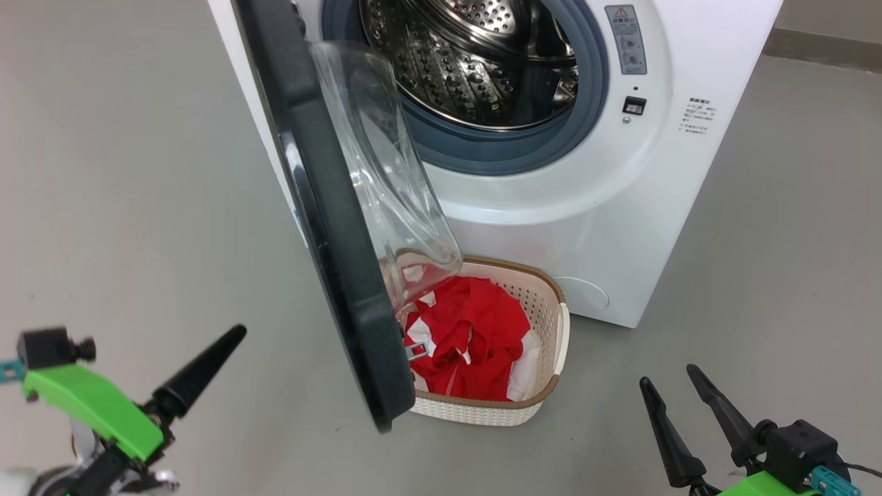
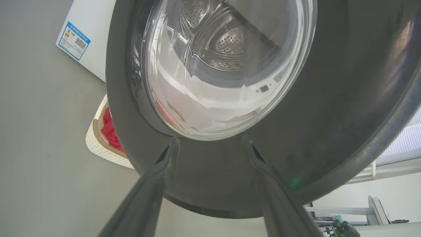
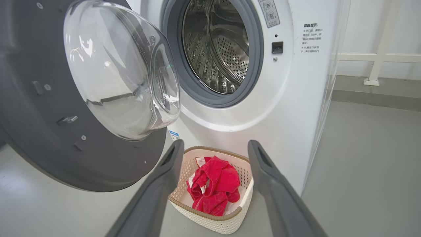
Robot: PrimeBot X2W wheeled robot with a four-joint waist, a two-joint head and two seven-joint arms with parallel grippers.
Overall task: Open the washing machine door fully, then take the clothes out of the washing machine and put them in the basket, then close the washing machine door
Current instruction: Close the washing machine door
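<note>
Unloading looks done: the clothes (image 1: 475,331) are piled in the basket (image 1: 482,412) straight ahead of the right gripper (image 3: 215,144) (fingers spread, empty). The washing machine (image 1: 586,227) drum beyond looks bare, though I can't see its lowest part. Only shutting the washing machine door (image 1: 331,227) is left. The left gripper (image 2: 210,141), also spread and empty, sits short of the door's black outer face with open floor beside it, but the door's bottom edge looks close to the basket rim.

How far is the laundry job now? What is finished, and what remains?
Done: the washing machine door stands open, the clothes lie in the basket, and the drum looks empty. In hand: nothing; the left gripper and right gripper both have open jaws, the left facing the door's outer side. Left: closing the door.
</note>
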